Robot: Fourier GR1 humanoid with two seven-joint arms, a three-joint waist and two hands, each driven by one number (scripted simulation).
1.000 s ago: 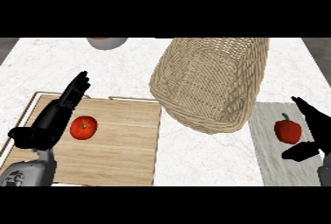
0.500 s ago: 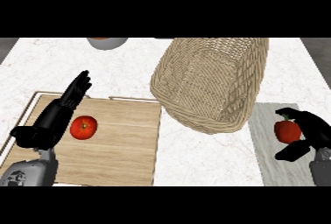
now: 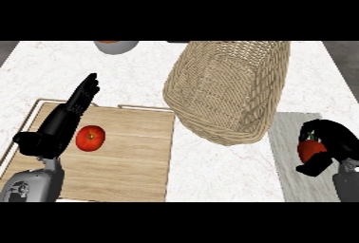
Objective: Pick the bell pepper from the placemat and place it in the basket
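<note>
Right hand [image 3: 329, 144] has its fingers curled round the pepper [image 3: 309, 150] on the placemat [image 3: 291, 130] by the table's right edge. Looks light, firm, slick-skinned, so gripping its body makes sense. Left hand [image 3: 67, 121] rests open.

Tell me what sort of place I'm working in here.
Most likely a kitchen counter: a pale marbled countertop with a wooden cutting board holding a tomato, a woven basket, and a grey placemat where the right hand curls round the bell pepper.
</note>
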